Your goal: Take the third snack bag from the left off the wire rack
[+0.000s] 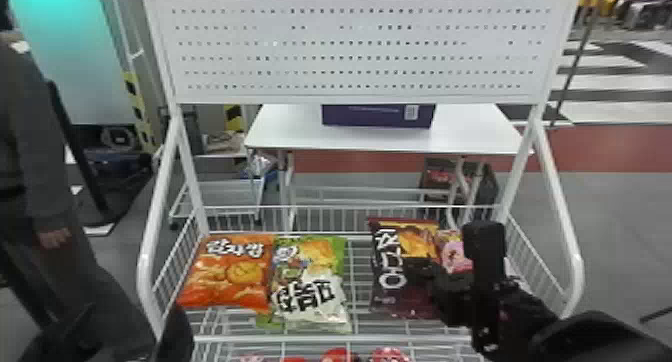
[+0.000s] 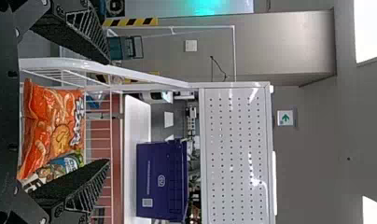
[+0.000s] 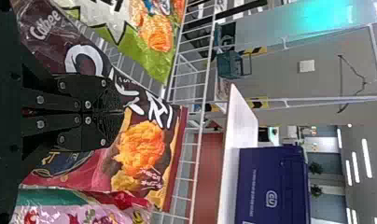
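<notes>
Left of dark bag (image 1: 395, 266) lies bare wire (image 1: 359, 281); pink bag (image 1: 450, 256) crowds right.

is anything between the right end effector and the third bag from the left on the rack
Nothing visible does. The right end effector already sits right against the dark snack bag, with no gap showing. The pink bag lies beside it on the robot's right, not in between.

Head camera looks down on the wire rack (image 1: 345, 207); both wrist cameras, close in, share the blue box (image 2: 161, 179).
</notes>
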`<state>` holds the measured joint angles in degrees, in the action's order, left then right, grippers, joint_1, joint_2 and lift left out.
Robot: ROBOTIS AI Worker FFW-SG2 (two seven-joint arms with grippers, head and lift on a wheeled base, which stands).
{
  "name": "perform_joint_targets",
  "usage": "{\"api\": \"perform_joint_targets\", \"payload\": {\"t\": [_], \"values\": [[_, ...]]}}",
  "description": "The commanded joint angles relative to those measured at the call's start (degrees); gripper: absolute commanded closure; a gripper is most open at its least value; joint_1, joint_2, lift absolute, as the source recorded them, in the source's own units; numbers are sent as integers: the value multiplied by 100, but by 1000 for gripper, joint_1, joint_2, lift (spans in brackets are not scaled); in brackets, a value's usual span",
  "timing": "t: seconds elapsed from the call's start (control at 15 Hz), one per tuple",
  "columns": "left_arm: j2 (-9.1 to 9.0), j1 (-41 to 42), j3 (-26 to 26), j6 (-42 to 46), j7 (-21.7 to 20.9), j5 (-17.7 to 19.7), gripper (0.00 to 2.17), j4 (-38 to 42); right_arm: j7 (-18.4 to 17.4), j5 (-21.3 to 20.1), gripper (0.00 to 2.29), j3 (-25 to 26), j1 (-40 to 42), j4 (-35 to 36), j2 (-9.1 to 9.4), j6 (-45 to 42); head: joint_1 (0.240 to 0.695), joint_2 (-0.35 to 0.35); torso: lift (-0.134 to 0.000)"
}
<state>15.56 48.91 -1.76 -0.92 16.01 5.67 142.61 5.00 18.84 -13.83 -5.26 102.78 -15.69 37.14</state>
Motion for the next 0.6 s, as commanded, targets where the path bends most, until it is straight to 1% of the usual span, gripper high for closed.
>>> {"api": "perform_joint_targets", "payload": {"t": [0.0,0.2,0.33,0.4,0.53], "values": [[9,-13,0,-28,-2,4,144,-5,1,146,2240,205,262,620,-171,-44,499,0,0],[18,-22,70,-10,7,57,144,3,-8,357,2240,653,1018,1780,-531,-220,499,0,0],[26,-66,114,-10,7,127,144,-14,27,366,2243,1093,1835,2404,-654,-519,499,0,0],[35,-75,114,-10,7,136,144,-14,80,594,2243,1453,2284,2650,-698,-606,499,0,0],[61,-136,114,-10,7,189,144,-32,141,832,2243,2033,3083,2932,-716,-1063,499,0,0]]}}
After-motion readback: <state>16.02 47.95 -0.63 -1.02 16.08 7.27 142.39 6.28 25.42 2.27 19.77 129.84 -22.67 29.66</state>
